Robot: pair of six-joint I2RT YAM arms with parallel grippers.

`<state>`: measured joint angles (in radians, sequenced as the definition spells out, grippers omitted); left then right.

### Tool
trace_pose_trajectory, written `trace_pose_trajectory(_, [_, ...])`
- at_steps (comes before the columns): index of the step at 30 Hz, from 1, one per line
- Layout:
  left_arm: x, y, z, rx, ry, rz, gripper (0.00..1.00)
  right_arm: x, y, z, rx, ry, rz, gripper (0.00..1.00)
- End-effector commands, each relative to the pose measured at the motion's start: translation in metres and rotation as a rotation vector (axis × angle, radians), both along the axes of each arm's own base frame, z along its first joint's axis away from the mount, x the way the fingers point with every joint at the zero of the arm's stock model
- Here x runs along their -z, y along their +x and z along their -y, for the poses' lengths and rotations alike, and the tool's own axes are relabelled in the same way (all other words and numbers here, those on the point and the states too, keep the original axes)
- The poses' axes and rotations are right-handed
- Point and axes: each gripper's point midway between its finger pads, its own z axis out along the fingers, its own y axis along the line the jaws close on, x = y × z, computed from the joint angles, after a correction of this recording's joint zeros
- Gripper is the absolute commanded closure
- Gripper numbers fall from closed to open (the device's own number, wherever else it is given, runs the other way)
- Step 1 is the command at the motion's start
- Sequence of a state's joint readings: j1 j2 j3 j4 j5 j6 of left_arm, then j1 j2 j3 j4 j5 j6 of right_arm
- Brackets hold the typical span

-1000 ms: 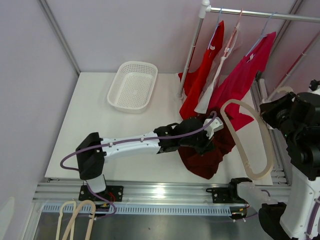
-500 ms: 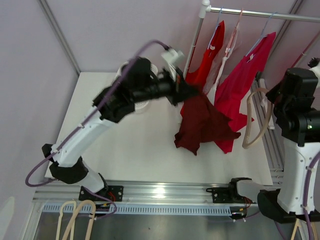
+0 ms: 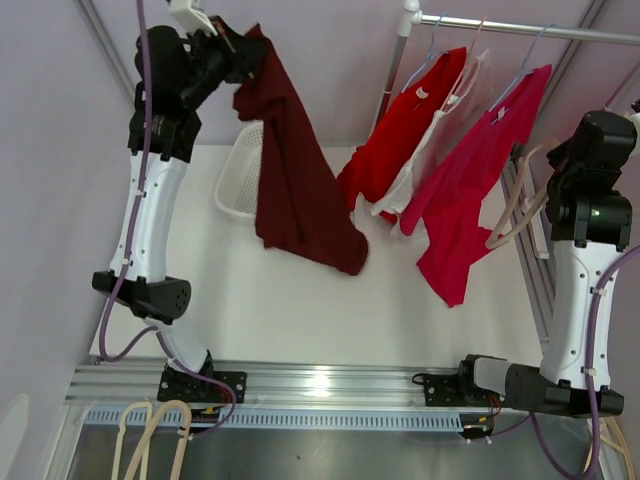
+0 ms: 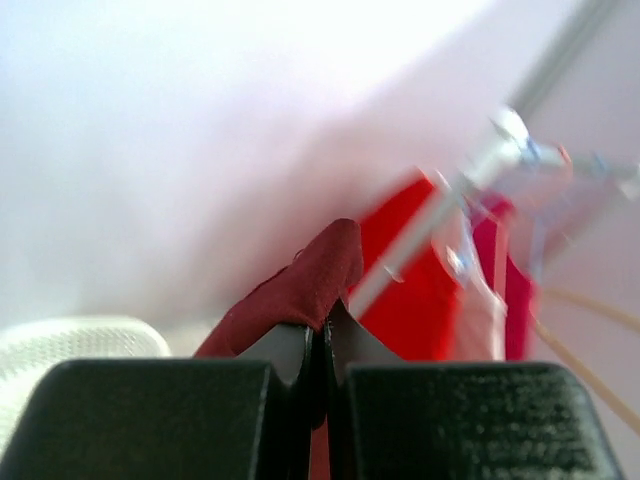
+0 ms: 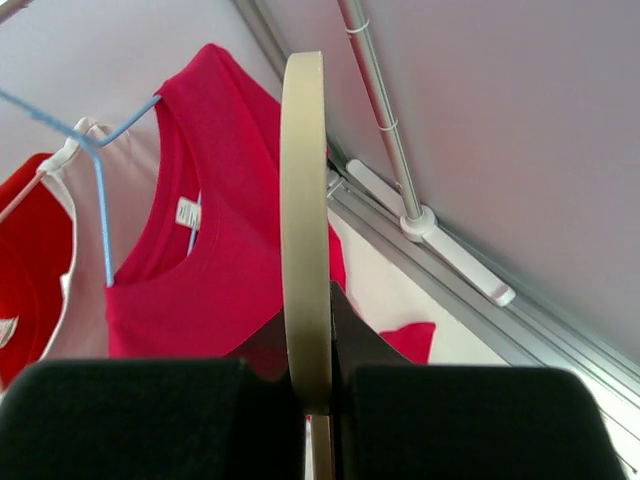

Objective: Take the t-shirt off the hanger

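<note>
- top view: the left gripper (image 3: 228,45) was raised high at the back left corner, and the dark red t-shirt (image 3: 298,190) hung down from it, free in the air above the table (image 3: 300,310); its upper part passed in front of the white basket (image 3: 232,190)
- the t-shirt was well apart from the rail (image 3: 520,28), where a red shirt (image 3: 400,140) and a crimson shirt (image 3: 465,190) hung on hangers
- the right arm (image 3: 585,200) stood at the right edge, with the bare beige hanger (image 3: 512,205) just beside its wrist
- left wrist view: the two fingers (image 4: 290,350) were pressed together on a fold of the t-shirt (image 4: 305,285), which stood up above their tips; the basket (image 4: 70,335) showed low on the left and the rail (image 4: 480,165) was blurred on the right
- right wrist view: the right gripper (image 5: 310,385) was clenched on the thin beige hanger (image 5: 303,200), which rose upright from between its fingers; behind it the crimson shirt (image 5: 220,260) hung on a blue wire hanger (image 5: 100,200)
</note>
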<state>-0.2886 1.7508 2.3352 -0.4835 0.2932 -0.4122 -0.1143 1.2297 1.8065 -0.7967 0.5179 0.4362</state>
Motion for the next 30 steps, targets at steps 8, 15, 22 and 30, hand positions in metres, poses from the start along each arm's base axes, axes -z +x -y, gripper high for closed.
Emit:
trace_pose_trajectory(8, [-0.167, -0.018, -0.071, -0.208, -0.122, 0.714, 0.99, -0.025, 0.062, 0.023, 0.031, -0.110, 0.186, 1.00])
trace_pose_trajectory(15, [-0.141, 0.032, -0.069, -0.220, -0.102, 0.704, 0.99, -0.045, 0.096, 0.030, 0.022, -0.180, 0.206, 1.00])
trace_pose_trajectory(22, [-0.051, 0.108, -0.089, -0.304, -0.035, 0.517, 0.99, -0.060, 0.098, 0.029, -0.016, -0.226, 0.240, 1.00])
trace_pose_trajectory(30, [0.010, 0.158, -0.105, -0.340, -0.007, 0.357, 0.99, -0.073, 0.112, 0.028, -0.071, -0.300, 0.253, 1.00])
